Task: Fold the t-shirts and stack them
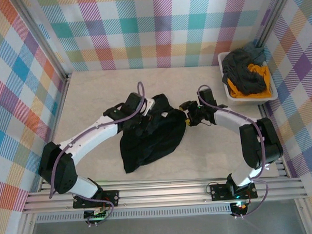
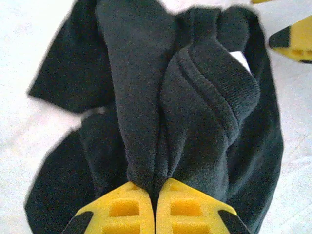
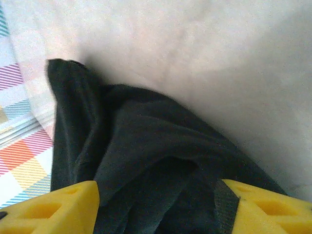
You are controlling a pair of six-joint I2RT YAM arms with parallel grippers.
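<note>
Left gripper (image 2: 156,200): yellow fingers pressed together, pinching a thick fold of the black shirt (image 2: 195,107); in the top view it sits on the shirt's far left part (image 1: 144,110).
Black shirt (image 1: 152,138): crumpled on the bench between the two grippers, its bulk trailing back toward the arm bases; ribbed collar bunched just ahead of the left gripper.
Right gripper (image 3: 156,195): jaws wide, loose black cloth lying between them, not pinched; at the shirt's right edge (image 1: 188,113).
Tub (image 1: 226,88): well apart, beyond and right of the right gripper; holds a grey shirt (image 1: 245,74) over an orange shirt (image 1: 244,93).
Bench (image 1: 93,94): pale, bare left of the left gripper.
</note>
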